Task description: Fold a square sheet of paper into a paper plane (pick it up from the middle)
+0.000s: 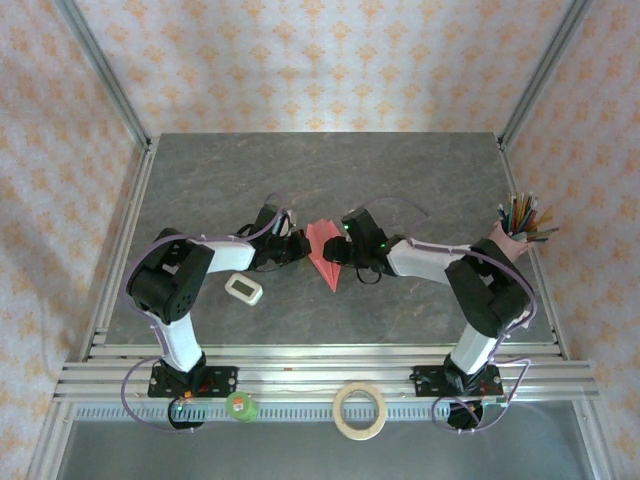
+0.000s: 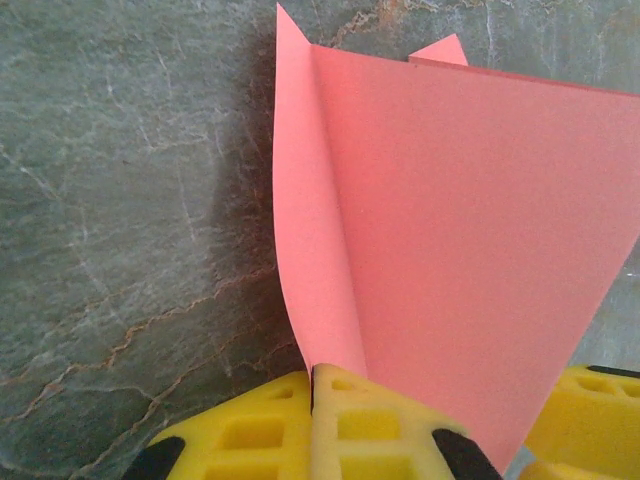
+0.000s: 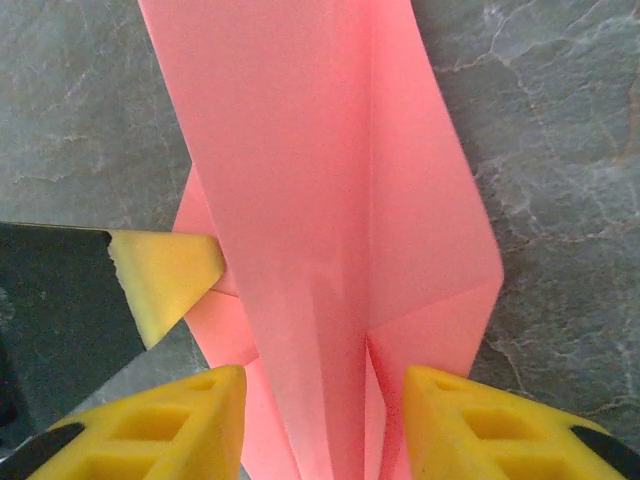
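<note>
Paper plane (image 1: pixel 325 255) sits mid-table (image 1: pixel 300 170) between both arms, pink-red and folded to a point; the left gripper (image 2: pixel 312 390) pinches one edge tight, the right gripper (image 3: pixel 325 420) straddles its centre crease, jaws apart

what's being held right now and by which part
The left gripper pinches the paper plane by a folded flap on its side edge. The right gripper stands open astride the centre fold, holding nothing.
</note>
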